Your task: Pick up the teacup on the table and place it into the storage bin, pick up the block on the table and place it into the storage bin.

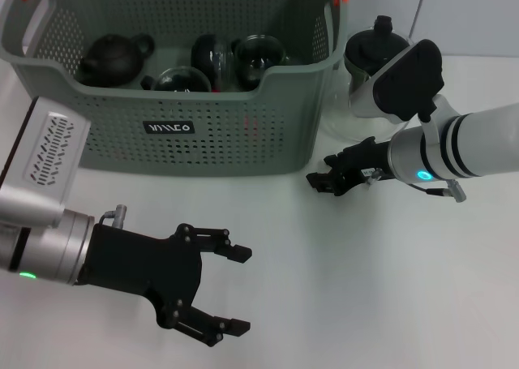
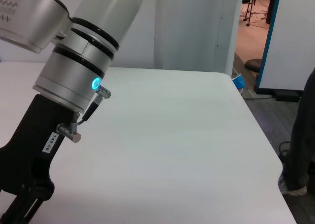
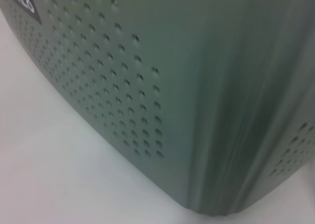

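The storage bin, a grey-green perforated basket with orange clips, stands at the back of the white table. It holds a dark teapot and glass teacups. No teacup or block shows on the table. My left gripper is open and empty, low over the table in front of the bin's middle. My right gripper is close to the bin's front right corner. The right wrist view shows that corner's wall close up. The left wrist view shows the right arm over bare table.
A glass teapot with a black lid stands right of the bin, behind my right arm. The table's far edge shows in the left wrist view, with floor beyond it.
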`<act>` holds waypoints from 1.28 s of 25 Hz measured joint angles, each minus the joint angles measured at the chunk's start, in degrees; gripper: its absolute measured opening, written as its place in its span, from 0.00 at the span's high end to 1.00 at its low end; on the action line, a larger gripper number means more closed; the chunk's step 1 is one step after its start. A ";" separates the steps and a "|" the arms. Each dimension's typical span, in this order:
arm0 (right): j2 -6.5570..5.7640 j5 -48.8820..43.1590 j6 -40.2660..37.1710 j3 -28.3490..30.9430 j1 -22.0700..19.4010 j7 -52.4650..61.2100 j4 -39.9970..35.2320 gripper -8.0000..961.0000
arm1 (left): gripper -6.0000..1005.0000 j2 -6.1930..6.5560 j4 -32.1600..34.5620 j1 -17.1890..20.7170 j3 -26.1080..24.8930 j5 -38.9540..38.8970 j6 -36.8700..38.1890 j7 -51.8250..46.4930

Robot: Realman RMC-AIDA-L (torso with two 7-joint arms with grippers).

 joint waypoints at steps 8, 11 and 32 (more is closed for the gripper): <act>-0.17 0.08 -1.31 -0.17 -2.70 0.00 -3.59 0.53 | 0.08 0.03 -0.01 -0.05 0.00 -0.04 -0.01 -0.39; -0.33 0.14 -3.53 0.18 -5.08 0.00 -6.68 0.55 | 0.08 -0.01 -0.32 0.20 -0.29 -0.32 0.11 -1.18; -3.52 16.90 -51.08 30.63 -4.77 1.59 -34.92 0.55 | 0.08 0.09 -1.59 0.54 -3.01 -3.70 1.26 -8.26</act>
